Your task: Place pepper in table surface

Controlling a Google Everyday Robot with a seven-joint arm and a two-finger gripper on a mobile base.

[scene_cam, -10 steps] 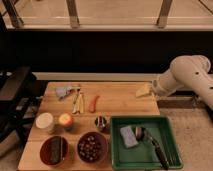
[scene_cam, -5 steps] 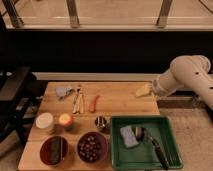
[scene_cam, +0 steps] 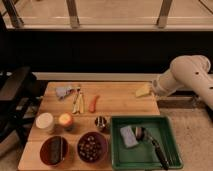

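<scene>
We find the pepper (scene_cam: 94, 103) lying flat on the table (scene_cam: 120, 102), just beside the pale sticks (scene_cam: 78, 102) and well apart from the green tray (scene_cam: 114, 145). The gripper (scene_cam: 151, 90) sits at the end of the arm (scene_cam: 187, 77) over the far right edge of the table, where we see a pale yellow piece (scene_cam: 143, 90). We cannot tell whether the gripper is open, closed or holding anything. Since the pepper already rests on bare wood, we judge the placing to be as good as done. Doing the step well now means pulling the arm away to the right and upward, without sweeping low across the boards. If the pepper had to be set again, we would come down over its middle, grip across its narrow width, and lower it onto the open wood in front of the gripper. That would keep it clear of the small metal cup (scene_cam: 101, 122), the orange fruit (scene_cam: 66, 120) and the bowl of dark round pieces (scene_cam: 92, 146). We can read no brand, label or writing on any item, including the white jar (scene_cam: 45, 121).
</scene>
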